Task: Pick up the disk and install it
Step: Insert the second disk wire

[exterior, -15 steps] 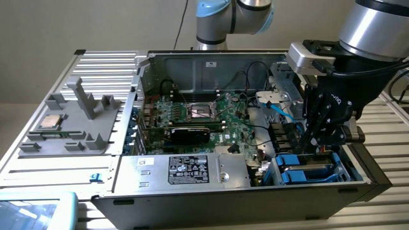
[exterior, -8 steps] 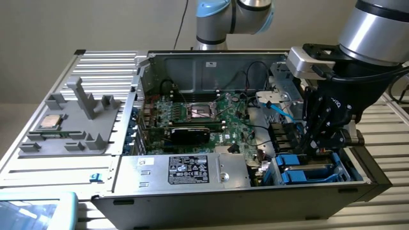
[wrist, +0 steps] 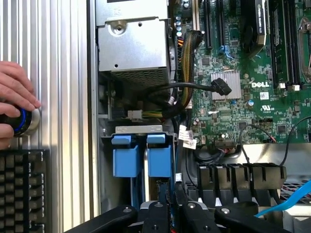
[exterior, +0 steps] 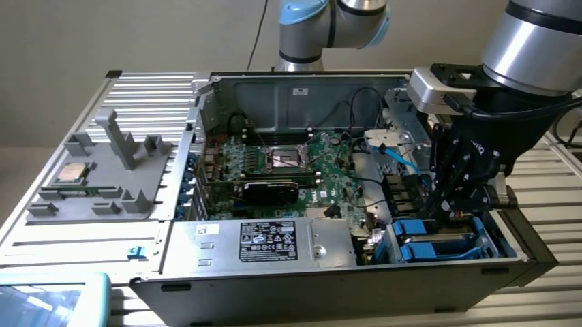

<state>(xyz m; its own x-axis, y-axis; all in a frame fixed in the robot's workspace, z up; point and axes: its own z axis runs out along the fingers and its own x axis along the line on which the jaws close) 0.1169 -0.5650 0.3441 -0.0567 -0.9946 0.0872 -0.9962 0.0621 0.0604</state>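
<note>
Gripper [exterior: 454, 204] down in the drive bay of the open computer case [exterior: 272, 95], fingers nearly together.

The gripper reaches into the case's drive cage, at the corner toward the exterior view's right, just beside the large silver box with a black label [exterior: 264, 242]. There, blue-framed carriers sit in the bay; the disk [exterior: 437, 244] appears to lie among them, its blue frame showing directly under the gripper. In the wrist view, 2 blue carrier tabs [wrist: 143, 155] stand side by side just ahead of the black fingers [wrist: 158, 216], which sit close together; whether they pinch anything cannot be told. Outside the case, a grey tray [exterior: 100, 177] holds a small square chip [exterior: 73, 174]. A person's hand [wrist: 14, 99] rests on a round knob [wrist: 24, 121] beside a keyboard [wrist: 22, 189].
</note>
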